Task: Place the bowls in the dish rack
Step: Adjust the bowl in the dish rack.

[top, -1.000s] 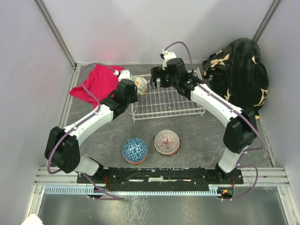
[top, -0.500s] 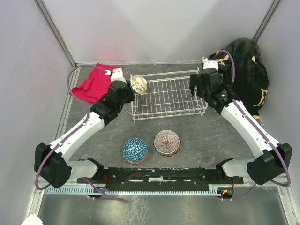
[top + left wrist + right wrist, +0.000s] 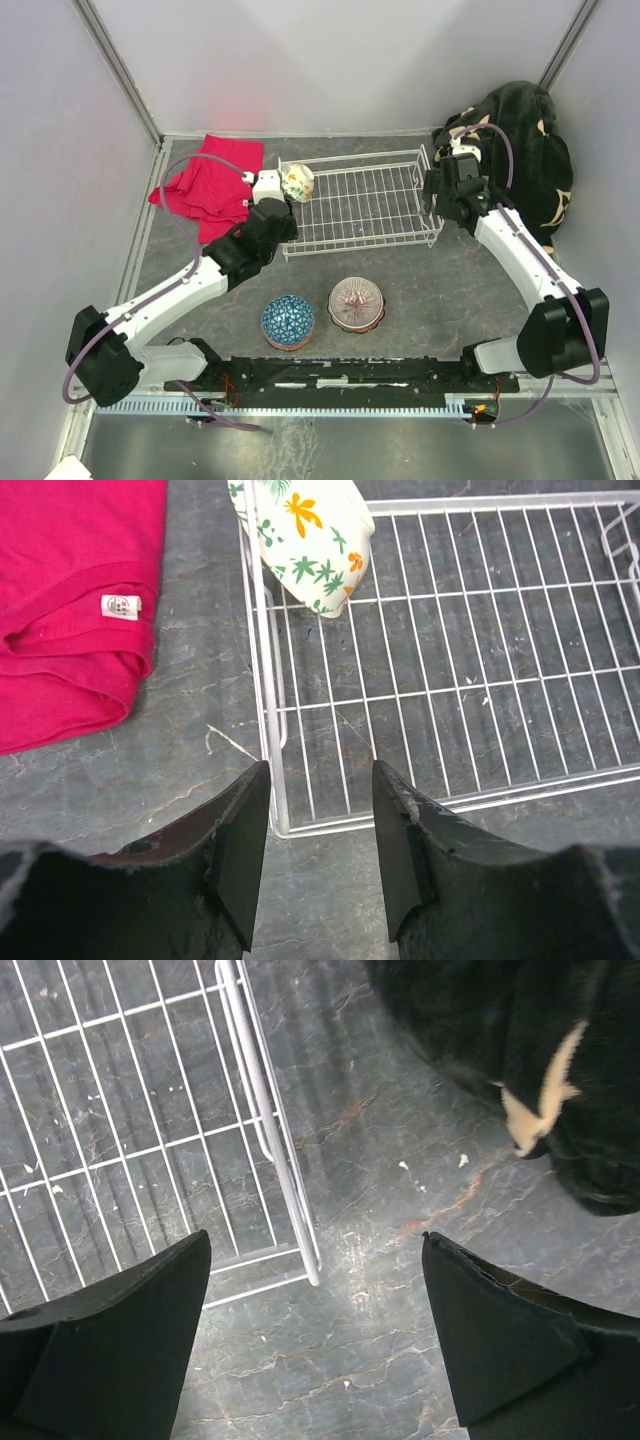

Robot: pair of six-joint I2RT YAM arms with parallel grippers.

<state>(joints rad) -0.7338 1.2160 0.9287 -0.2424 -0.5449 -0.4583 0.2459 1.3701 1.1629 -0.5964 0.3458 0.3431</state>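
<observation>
Red cloth [image 3: 205, 185] left of the dish rack [image 3: 360, 205], dark blanket [image 3: 515, 150] (I think) on its right. Left fingers [image 3: 240, 860] and right fingers [image 3: 110, 1330] both spread, empty. Blue bowl [image 3: 288, 320] and pink bowl [image 3: 356, 303] sit on the grey marbled counter [image 3: 450, 290].

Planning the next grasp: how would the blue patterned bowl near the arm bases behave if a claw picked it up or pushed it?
The blue patterned bowl looks rigid, probably ceramic, so likely breakable and somewhat slick to pinch. It appears to sit upright, open side up, so a push would probably slide it, not roll it.
</observation>
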